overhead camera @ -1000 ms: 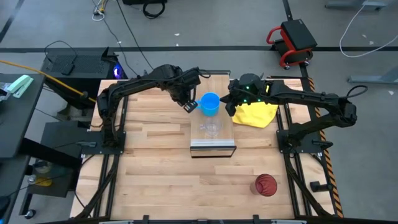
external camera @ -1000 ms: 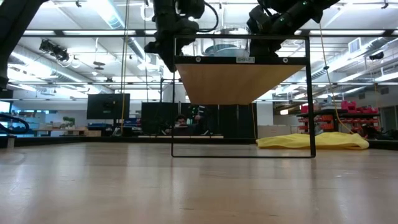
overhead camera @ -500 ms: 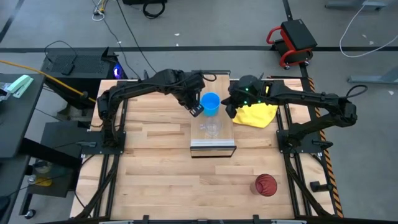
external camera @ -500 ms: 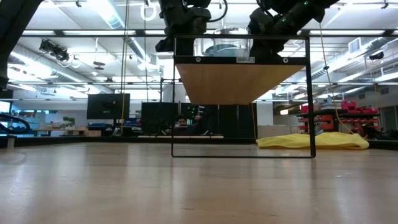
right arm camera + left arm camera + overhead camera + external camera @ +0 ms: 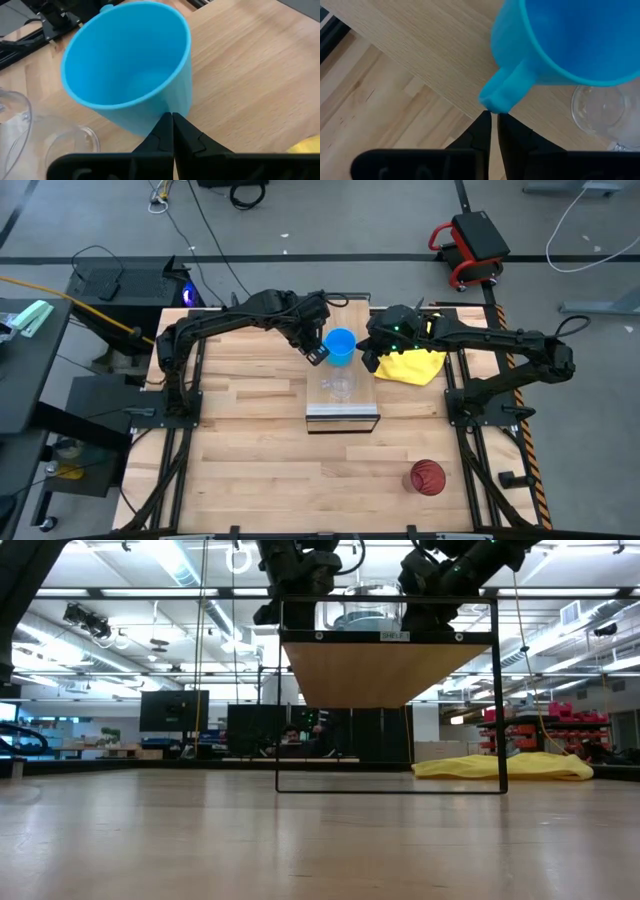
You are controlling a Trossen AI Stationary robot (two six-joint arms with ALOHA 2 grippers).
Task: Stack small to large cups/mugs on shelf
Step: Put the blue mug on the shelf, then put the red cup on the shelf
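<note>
The bright blue mug (image 5: 339,346) stands upright by its base on the far part of the light-wood shelf (image 5: 342,412). The small clear glass cup (image 5: 340,386) stands just nearer on the same board. The dark red tumbler (image 5: 427,477) lies on the table near its near right corner. My left gripper (image 5: 319,356) is shut at the mug's left side, by the handle. My right gripper (image 5: 367,360) is shut at the mug's right side. In the low view only the shelf's underside (image 5: 390,655) and the glass cup (image 5: 365,612) show between the arms. My left gripper (image 5: 494,115) has its shut fingertips against the outer end of the mug's handle (image 5: 499,96), coming steeply down from the table's left. The mug stays upright on the shelf. My right gripper (image 5: 172,116) has its shut fingertips against the lower part of the mug's wall (image 5: 167,102), coming from the table's right and slanting down.
A yellow cloth (image 5: 415,360) lies on the table right of the shelf, under my right arm. Bare wooden table (image 5: 250,450) spreads out near and left of the shelf. The table's dark frame rails (image 5: 185,395) run along both sides.
My left gripper has moved toward the table's right and a little nearer, up to the blue mug's handle. The mug and the glass cup stand where they were. My right gripper has kept its place at the mug's right side.
</note>
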